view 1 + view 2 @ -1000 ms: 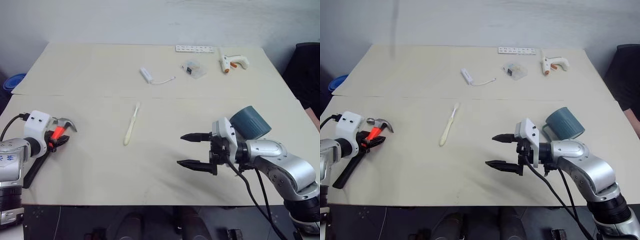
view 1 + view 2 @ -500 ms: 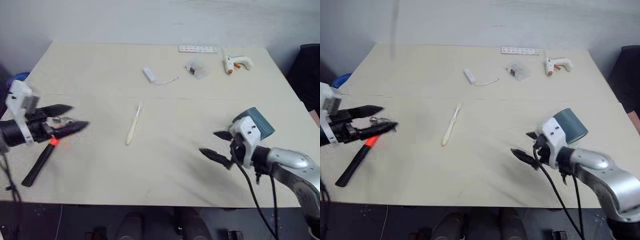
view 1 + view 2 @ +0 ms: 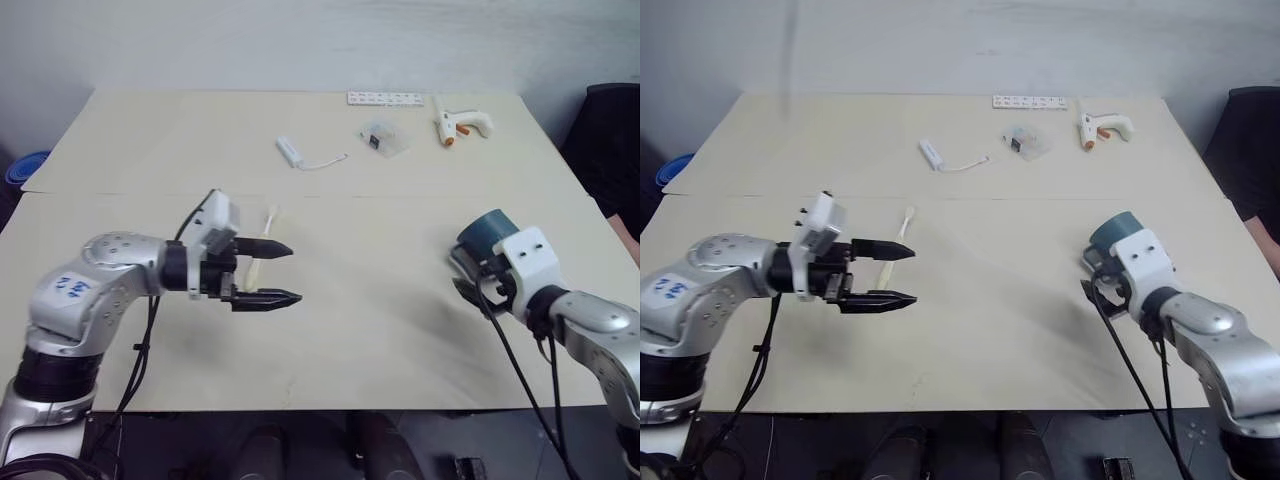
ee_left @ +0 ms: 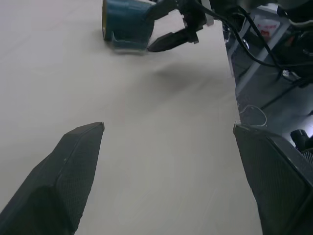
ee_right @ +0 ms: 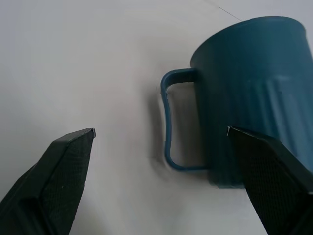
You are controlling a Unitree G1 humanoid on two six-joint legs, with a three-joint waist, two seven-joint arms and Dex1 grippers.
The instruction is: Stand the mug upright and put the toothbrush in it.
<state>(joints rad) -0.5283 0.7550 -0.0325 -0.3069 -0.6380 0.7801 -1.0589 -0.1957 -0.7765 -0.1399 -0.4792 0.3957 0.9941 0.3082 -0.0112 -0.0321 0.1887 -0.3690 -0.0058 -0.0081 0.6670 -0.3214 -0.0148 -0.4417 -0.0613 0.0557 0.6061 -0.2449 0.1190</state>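
Teal mug before spread right pincer — spread left pincer over toothbrush, glue gun far behind

Teal-blue ribbed mug; cream-white toothbrush on the pale beige table; white glue gun with an orange tip; 2 grippers' fingers black, finely textured.

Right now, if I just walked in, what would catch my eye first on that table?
Probably the two black grippers held open over the pale table: the left gripper close by the toothbrush, the right gripper right up against the dark blue mug. At the far edge lies a white glue gun.
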